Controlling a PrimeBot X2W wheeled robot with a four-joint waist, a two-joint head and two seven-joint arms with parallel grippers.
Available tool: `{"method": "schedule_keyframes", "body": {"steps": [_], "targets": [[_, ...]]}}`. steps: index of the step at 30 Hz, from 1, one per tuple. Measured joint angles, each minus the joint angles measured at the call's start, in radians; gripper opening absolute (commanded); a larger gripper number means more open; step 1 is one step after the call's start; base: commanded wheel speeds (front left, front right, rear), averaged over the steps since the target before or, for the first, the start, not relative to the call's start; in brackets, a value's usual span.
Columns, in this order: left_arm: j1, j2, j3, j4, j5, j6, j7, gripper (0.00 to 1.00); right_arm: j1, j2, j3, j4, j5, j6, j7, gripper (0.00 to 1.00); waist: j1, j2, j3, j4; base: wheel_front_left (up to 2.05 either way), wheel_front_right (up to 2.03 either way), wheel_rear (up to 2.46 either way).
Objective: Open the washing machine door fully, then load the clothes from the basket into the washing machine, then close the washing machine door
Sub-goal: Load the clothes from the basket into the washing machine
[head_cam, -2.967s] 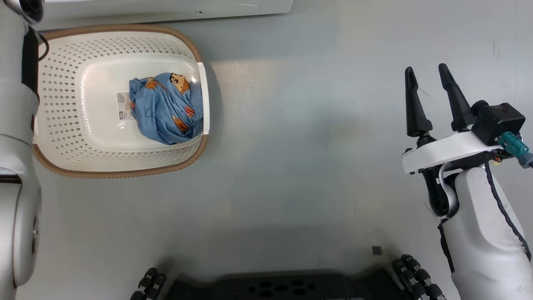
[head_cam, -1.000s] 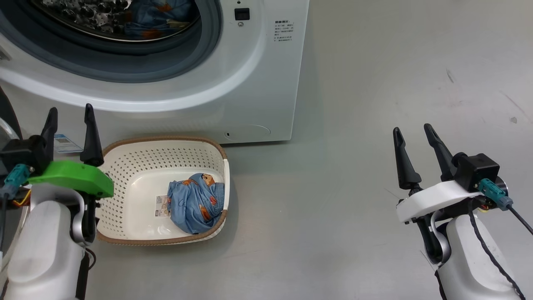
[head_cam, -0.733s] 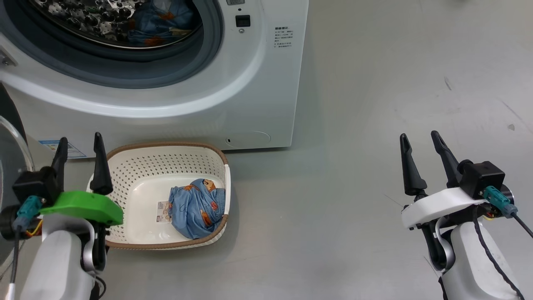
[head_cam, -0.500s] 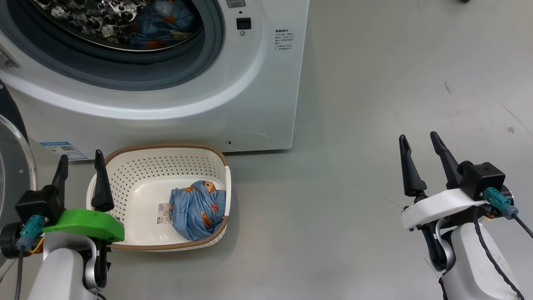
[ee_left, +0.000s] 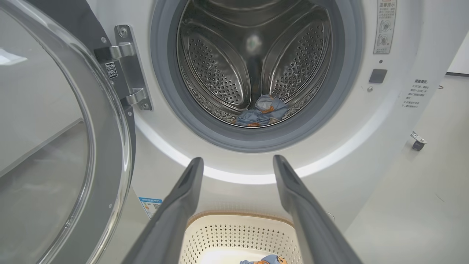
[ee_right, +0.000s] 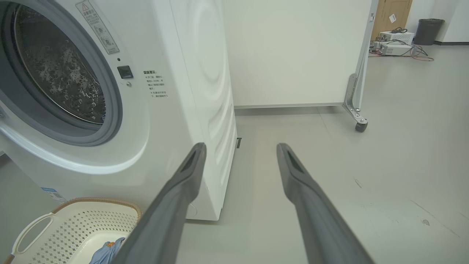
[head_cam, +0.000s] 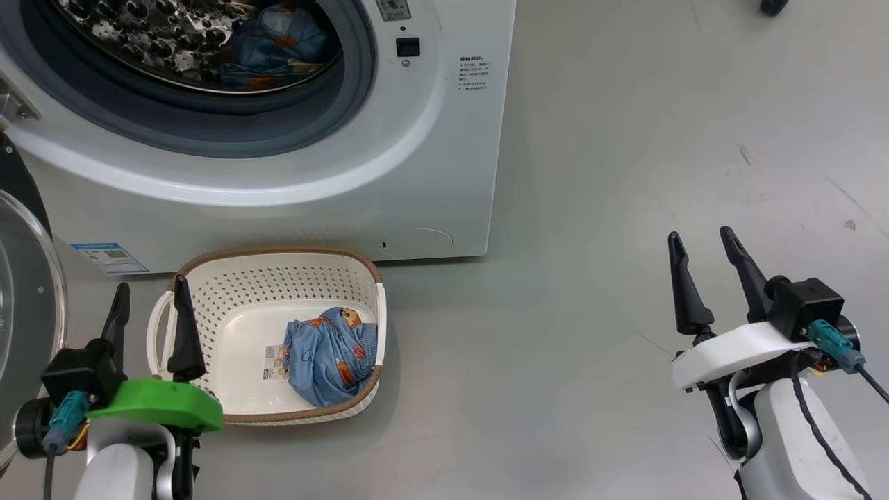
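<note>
- My left gripper [head_cam: 152, 283] is spread wide with nothing between its fingers. It hangs over the left end of the basket [head_cam: 278, 258], and one finger crosses the basket's handle in the head view.
- My right gripper [head_cam: 699, 234] is spread as well and holds nothing. It is well apart from the washer [head_cam: 430, 180], above bare floor [head_cam: 590, 312].
- The door [ee_left: 58, 146] stands swung open on my left, its rim close beside the left gripper, so that side is tight.
- The washer's mouth is open straight ahead of the left gripper, and one blue garment [ee_left: 262, 113] lies at the bottom of the drum [ee_left: 220, 66].
- The clothes [head_cam: 332, 354] sit bunched against the right wall of the basket. The basket stands on the floor just in front of the washer, below the mouth.
- Right of the washer's corner the floor is open, with wide room for the right gripper.
- Farther back in the right wrist view, a white panel [ee_right: 293, 51] on a castor [ee_right: 361, 127] stands behind the washer. A dark bin [ee_right: 428, 31] is far off beyond it.
</note>
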Motion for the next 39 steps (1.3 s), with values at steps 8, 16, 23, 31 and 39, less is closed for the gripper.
{"method": "schedule_keyframes", "body": {"steps": [8, 16, 23, 31, 39], "targets": [[0.031, -0.016, 0.007, -0.013, 0.027, -0.012, 0.0, 1.0, 0.019, 0.0, -0.004, 0.003, -0.003, 0.0, 0.0, 1.0, 0.0, 0.0, -0.027, 0.005, 0.0, 0.0, 0.0], [0.064, -0.019, 0.013, -0.035, 0.043, -0.017, 0.0, 1.0, 0.038, 0.0, -0.001, 0.003, -0.003, 0.0, 0.0, 1.0, 0.0, 0.0, -0.051, 0.003, 0.0, 0.0, 0.0], [0.085, -0.024, 0.013, -0.044, 0.045, -0.029, 0.0, 1.0, 0.038, 0.0, 0.001, 0.002, -0.004, 0.0, 0.0, 1.0, 0.0001, 0.0, -0.052, 0.002, 0.0, 0.0, 0.0], [0.085, -0.026, 0.013, -0.057, 0.052, -0.038, 0.0, 1.0, 0.039, 0.0, 0.001, 0.001, -0.004, 0.0, 0.0, 1.0, 0.0, 0.0, -0.047, 0.006, 0.0, 0.0, 0.0], [0.087, -0.036, 0.021, -0.06, 0.051, -0.046, 0.0, 1.0, 0.039, 0.0, 0.001, 0.0, -0.004, 0.0, 0.0, 1.0, 0.0001, 0.0, -0.041, 0.01, 0.0, 0.0, 0.0]]}}
